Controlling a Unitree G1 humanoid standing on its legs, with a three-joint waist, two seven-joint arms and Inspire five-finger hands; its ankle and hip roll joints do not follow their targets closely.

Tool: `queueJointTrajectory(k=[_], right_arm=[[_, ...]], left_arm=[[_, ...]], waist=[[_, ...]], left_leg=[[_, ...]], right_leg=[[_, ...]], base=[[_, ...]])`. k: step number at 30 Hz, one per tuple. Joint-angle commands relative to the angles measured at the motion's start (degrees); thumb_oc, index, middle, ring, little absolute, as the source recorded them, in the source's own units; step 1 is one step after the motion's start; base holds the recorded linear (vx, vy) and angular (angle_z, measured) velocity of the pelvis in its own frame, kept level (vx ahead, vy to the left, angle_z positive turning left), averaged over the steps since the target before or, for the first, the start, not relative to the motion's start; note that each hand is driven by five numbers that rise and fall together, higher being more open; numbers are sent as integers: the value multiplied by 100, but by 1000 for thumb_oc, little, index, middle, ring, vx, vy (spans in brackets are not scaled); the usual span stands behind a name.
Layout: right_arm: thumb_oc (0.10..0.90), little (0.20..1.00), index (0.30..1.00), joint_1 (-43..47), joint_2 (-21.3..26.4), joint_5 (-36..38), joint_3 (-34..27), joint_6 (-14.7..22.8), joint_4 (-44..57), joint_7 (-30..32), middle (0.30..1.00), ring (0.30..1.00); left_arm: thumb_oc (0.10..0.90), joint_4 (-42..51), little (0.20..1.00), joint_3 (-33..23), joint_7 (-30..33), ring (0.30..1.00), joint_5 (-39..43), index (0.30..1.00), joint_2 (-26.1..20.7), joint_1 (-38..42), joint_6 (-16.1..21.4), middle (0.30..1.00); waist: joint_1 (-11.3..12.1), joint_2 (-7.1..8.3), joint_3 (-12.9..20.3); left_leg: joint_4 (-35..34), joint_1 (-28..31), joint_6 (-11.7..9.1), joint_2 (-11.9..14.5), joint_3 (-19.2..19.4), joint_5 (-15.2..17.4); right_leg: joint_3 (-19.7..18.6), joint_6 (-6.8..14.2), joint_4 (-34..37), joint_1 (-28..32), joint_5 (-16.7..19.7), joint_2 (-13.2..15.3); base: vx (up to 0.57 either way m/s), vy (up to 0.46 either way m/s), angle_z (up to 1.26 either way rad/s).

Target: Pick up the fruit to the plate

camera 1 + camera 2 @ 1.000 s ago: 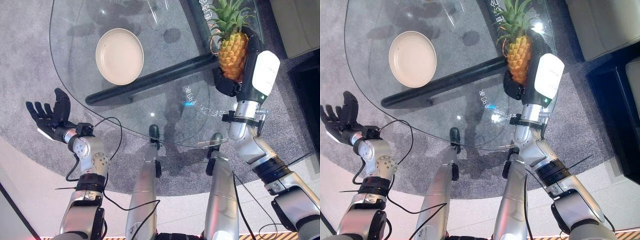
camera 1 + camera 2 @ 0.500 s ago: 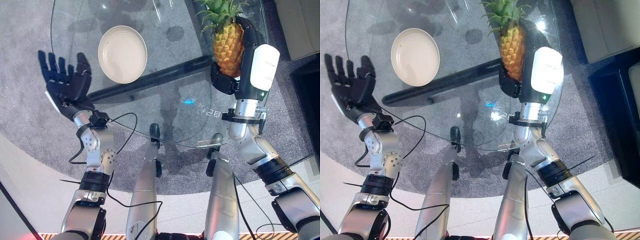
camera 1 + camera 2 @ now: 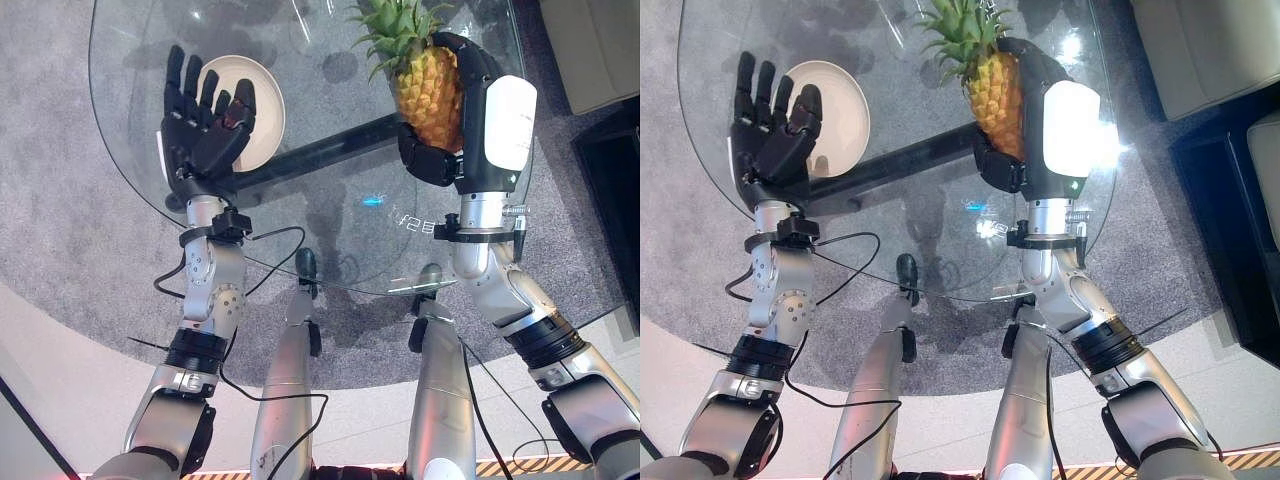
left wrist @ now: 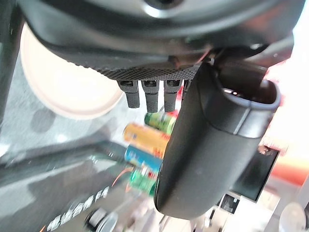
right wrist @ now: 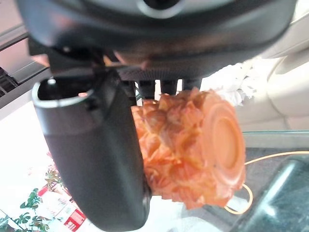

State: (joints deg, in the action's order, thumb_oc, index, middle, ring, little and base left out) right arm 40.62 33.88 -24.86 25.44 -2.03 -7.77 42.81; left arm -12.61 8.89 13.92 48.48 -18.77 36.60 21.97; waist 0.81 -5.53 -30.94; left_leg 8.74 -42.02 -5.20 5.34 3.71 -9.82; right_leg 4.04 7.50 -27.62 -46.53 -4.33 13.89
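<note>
Leftward now, right hand (image 3: 450, 150) grips pineapple (image 3: 428, 85); no legible labels.

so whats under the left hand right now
The open left hand hovers over the glass table, covering the near edge of the empty white plate. Much of the plate can be seen in the left wrist view.

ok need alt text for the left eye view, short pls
The robot's right hand grips a pineapple above a round glass table. Its left hand, fingers spread open, hovers in front of a white plate on the table.
</note>
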Motion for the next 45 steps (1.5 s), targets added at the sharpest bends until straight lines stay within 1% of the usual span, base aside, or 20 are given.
queueJointTrajectory(k=[1, 6, 7, 10, 14, 20, 28, 29, 30, 32, 36, 37, 39, 40, 44, 45], right_arm=[[100, 200, 300, 1079, -4, -461, -24, 562, 1113, 168, 300, 300], [100, 200, 300, 1181, -36, -411, 84, 522, 1198, 62, 300, 300], [100, 200, 300, 1165, -47, -407, 96, 517, 1213, 40, 300, 300], [100, 200, 300, 1229, -59, -359, 167, 502, 1300, -9, 300, 300], [100, 200, 300, 1337, -81, -290, 254, 455, 1410, -64, 300, 300], [100, 200, 300, 1446, -128, -224, 346, 418, 1535, -138, 300, 300], [100, 200, 300, 1533, -153, -210, 532, 329, 1662, -359, 300, 300], [100, 200, 300, 1520, -173, -213, 581, 312, 1672, -395, 300, 300], [100, 200, 300, 1545, -169, -210, 586, 312, 1676, -407, 300, 300], [100, 200, 300, 1552, -187, -199, 644, 286, 1675, -423, 300, 300], [100, 200, 300, 1636, -154, -156, 742, 248, 1689, -507, 300, 300], [100, 200, 300, 1619, -158, -167, 781, 233, 1685, -556, 300, 300], [100, 200, 300, 1656, -145, -159, 823, 213, 1680, -601, 300, 300], [100, 200, 300, 1629, -139, -162, 848, 228, 1666, -607, 300, 300], [100, 200, 300, 1663, -123, -194, 906, 218, 1654, -738, 300, 300], [100, 200, 300, 1643, -115, -188, 944, 192, 1659, -771, 300, 300]], left_arm=[[800, 702, 900, 154, -378, 900, 106, 900, -206, 625, 149, 900], [800, 726, 900, 272, -718, 900, 507, 900, -119, 704, -78, 900], [800, 730, 900, 296, -773, 900, 577, 900, -105, 684, -104, 900], [800, 762, 900, 366, -974, 900, 757, 900, -39, 723, -290, 900], [800, 785, 900, 476, -1043, 900, 820, 900, -24, 785, -510, 900], [800, 783, 900, 607, -1174, 900, 1185, 900, 15, 843, -886, 900], [800, 776, 900, 685, -1299, 900, 1772, 900, 105, 844, -1166, 900], [800, 784, 900, 709, -1274, 900, 1848, 900, 143, 819, -1201, 900], [800, 789, 900, 706, -1272, 900, 1865, 900, 141, 839, -1216, 900], [800, 775, 900, 722, -1263, 900, 1896, 900, 166, 825, -1273, 900], [800, 750, 900, 729, -1353, 900, 2074, 900, 185, 860, -1255, 900], [800, 762, 900, 733, -1366, 900, 2125, 900, 198, 842, -1251, 900], [800, 768, 900, 748, -1366, 900, 2167, 900, 198, 875, -1207, 900], [800, 777, 900, 765, -1355, 900, 2163, 900, 214, 850, -1180, 900], [800, 800, 900, 748, -1406, 900, 2255, 900, 213, 874, -1072, 900], [800, 817, 900, 753, -1423, 900, 2265, 900, 227, 833, -1028, 900]], waist=[[-45, 2, 115], [-50, 17, 115], [-52, 22, 115], [-52, 36, 115], [-54, 28, 115], [-57, 14, 115], [-50, 11, 115], [-51, 15, 115], [-48, 12, 115], [-43, 21, 115], [-37, 22, 115], [-35, 23, 115], [-29, 19, 115], [-30, 24, 115], [-19, 25, 115], [-18, 27, 115]], left_leg=[[230, 98, 77, -278, 114, 548], [187, 126, 78, -267, 136, 537], [193, 176, 73, -269, 137, 579], [178, 150, 80, -266, 141, 548], [166, 151, 90, -277, 157, 550], [166, 158, 96, -286, 172, 544], [156, 172, 106, -291, 184, 539], [161, 216, 105, -299, 183, 574], [153, 175, 111, -297, 183, 535], [164, 216, 107, -303, 180, 575], [153, 166, 111, -302, 181, 528], [150, 222, 106, -304, 184, 566], [140, 192, 110, -303, 188, 526], [152, 234, 105, -308, 184, 565], [148, 180, 110, -319, 167, 522], [146, 229, 108, -323, 166, 559]], right_leg=[[420, -9, 1008, 359, 496, -205], [437, -4, 1056, 391, 514, -201], [441, 5, 1039, 436, 470, -195], [462, 2, 1083, 420, 525, -186], [477, -2, 1099, 419, 531, -186], [475, 1, 1115, 431, 546, -173], [488, 7, 1116, 435, 562, -163], [489, 13, 1105, 478, 522, -158], [490, 6, 1127, 442, 568, -162], [503, 12, 1108, 480, 528, -154], [512, 8, 1136, 438, 581, -150], [519, 15, 1126, 491, 535, -142], [527, 9, 1158, 476, 583, -139], [529, 16, 1136, 513, 542, -133], [541, 14, 1150, 466, 592, -132], [543, 19, 1139, 509, 550, -125]], base=[[0, 0, 0], [3, -4, -3], [0, 0, 0], [0, 0, 0], [0, 0, 0], [0, 0, 0], [0, 0, 0], [0, 0, 0], [0, 0, 0], [0, 0, 0], [0, 0, 0], [0, 0, 0], [0, 0, 0], [0, 0, 0], [0, 0, 0], [0, 0, 0]])
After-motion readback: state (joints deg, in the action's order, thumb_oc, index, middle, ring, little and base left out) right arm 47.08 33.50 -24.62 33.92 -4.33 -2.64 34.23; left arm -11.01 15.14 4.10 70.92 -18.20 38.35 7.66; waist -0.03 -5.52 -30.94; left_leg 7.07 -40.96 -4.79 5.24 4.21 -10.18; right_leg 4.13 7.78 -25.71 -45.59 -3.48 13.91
